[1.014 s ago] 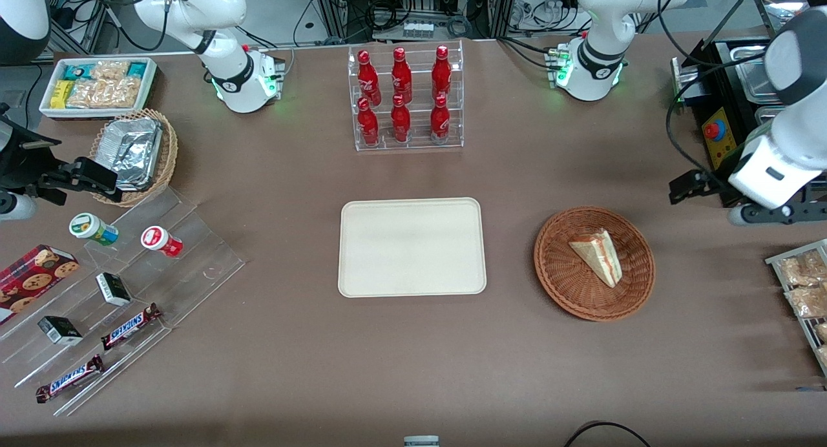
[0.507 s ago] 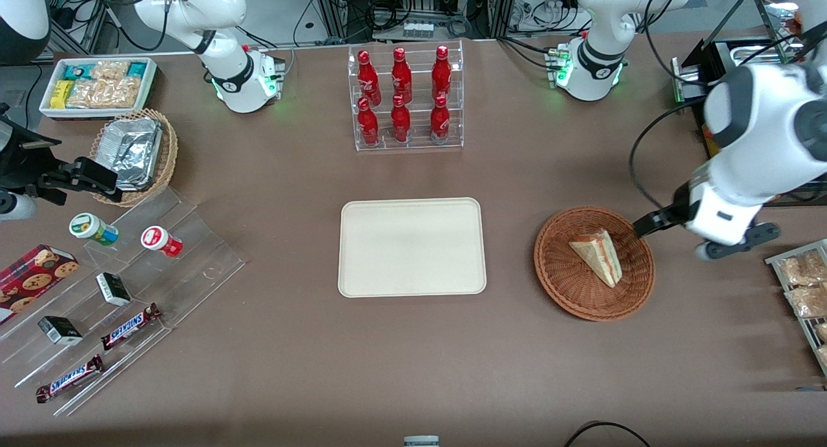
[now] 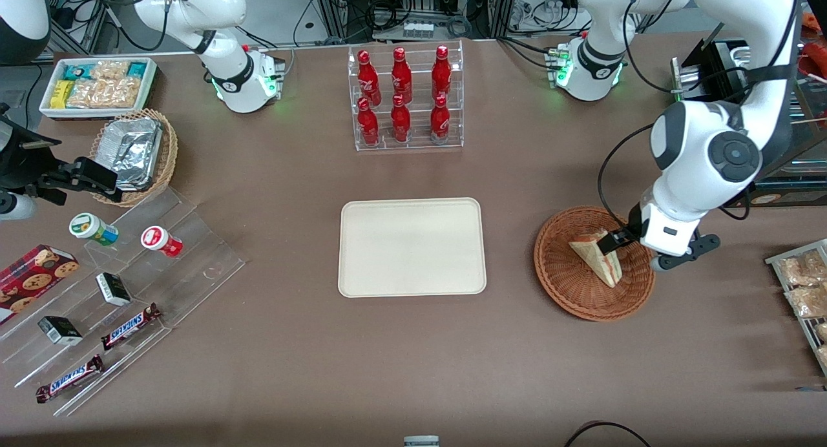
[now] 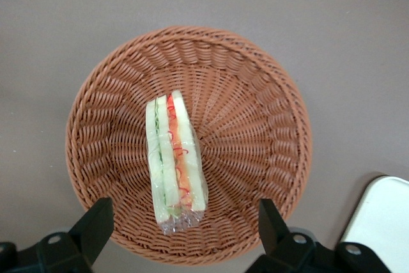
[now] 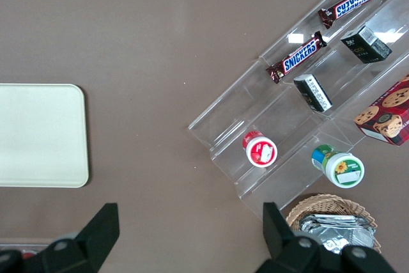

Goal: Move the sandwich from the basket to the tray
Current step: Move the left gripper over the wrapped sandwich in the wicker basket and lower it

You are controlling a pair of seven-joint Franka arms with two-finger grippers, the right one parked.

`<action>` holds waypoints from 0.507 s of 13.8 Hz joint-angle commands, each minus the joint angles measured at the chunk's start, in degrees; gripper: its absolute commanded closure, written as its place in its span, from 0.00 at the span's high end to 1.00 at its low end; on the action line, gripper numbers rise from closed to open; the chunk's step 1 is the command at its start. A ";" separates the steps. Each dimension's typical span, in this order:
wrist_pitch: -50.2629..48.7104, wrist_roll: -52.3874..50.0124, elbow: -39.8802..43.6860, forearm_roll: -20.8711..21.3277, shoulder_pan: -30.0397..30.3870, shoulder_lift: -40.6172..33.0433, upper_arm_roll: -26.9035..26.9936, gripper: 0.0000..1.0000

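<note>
gripper (image 4: 182,234): fingers spread wide, above the basket (image 4: 255,94) rim
sandwich (image 4: 174,158): in basket, untouched
tray (image 3: 411,247): bare, beside basket

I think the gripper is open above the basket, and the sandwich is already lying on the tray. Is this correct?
Not quite. The gripper is open above the basket, but the sandwich lies in the basket, as the left wrist view shows. In the front view the tray has nothing on it.

The gripper (image 3: 614,241) covers no part of the sandwich (image 3: 593,254); the tray (image 4: 383,222) is cut off (wrist view).
</note>
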 commanded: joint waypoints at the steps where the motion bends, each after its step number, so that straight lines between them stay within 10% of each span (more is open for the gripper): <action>1: 3.04 -1.55 -3.72 0.52 -0.34 -0.91 0.24 1.00; 7: 8.31 -5.33 -6.10 0.52 -0.34 2.43 0.24 1.00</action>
